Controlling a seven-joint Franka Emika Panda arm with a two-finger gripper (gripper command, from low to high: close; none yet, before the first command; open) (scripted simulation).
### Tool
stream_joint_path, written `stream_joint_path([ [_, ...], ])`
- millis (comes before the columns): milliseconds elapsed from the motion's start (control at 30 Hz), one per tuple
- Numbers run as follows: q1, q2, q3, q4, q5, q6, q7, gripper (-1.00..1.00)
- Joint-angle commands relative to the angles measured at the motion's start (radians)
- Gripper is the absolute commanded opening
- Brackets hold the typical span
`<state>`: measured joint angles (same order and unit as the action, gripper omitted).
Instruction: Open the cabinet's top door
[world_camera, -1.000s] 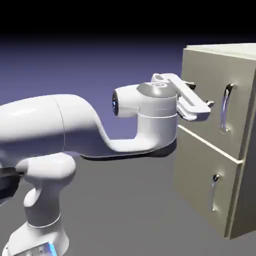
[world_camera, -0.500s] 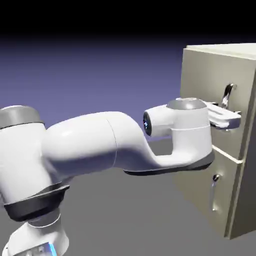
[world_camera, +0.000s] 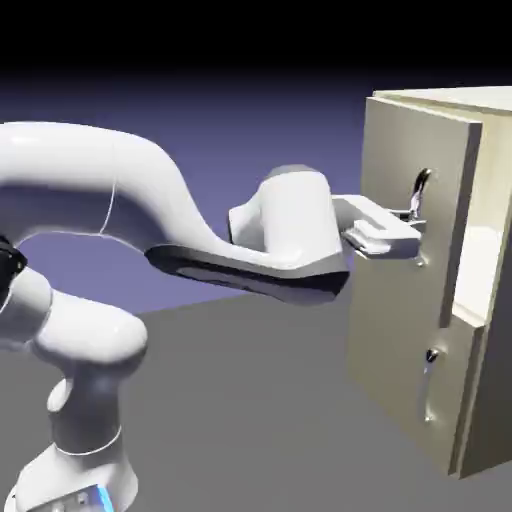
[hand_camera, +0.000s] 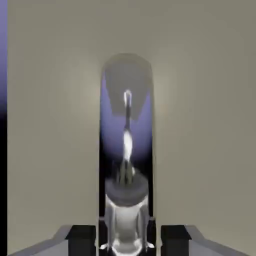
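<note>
A blue-violet backdrop (world_camera: 210, 110), black along the top, stands behind a dark grey floor (world_camera: 230, 400). From the exterior view's left, the white arm (world_camera: 130, 190) rises from its base (world_camera: 75, 475) and reaches right to the claw (world_camera: 416, 222), whose fingers are clamped on the curved silver handle (world_camera: 421, 185) of the top door (world_camera: 395, 150). The hand view shows that bar between the two fingertips, with the beige panel behind it. So the door lies directly in front of the claw, joined to it by the grip on its handle. The door takes up the cabinet's upper front and stands partly open: its right edge is swung out from the cabinet (world_camera: 490, 400), and a pale interior (world_camera: 480, 250) shows in the gap. Below it, the lower panel (world_camera: 390, 350) sits flush, its small handle (world_camera: 428, 385) near its right edge.
</note>
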<state>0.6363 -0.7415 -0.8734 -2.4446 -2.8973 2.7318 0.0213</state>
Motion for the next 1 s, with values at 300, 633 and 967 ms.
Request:
stream_joint_path([
  [300,-0.313,-0.076,0.341,-0.228,0.360,-0.164,-0.161,-1.00],
  [633,-0.426,-0.217,0.643,-0.405,0.795,-0.393,-0.344,-1.00],
  [967,-0.388,-0.260,0.957,-0.456,1.229,-0.699,-0.437,-1.00],
])
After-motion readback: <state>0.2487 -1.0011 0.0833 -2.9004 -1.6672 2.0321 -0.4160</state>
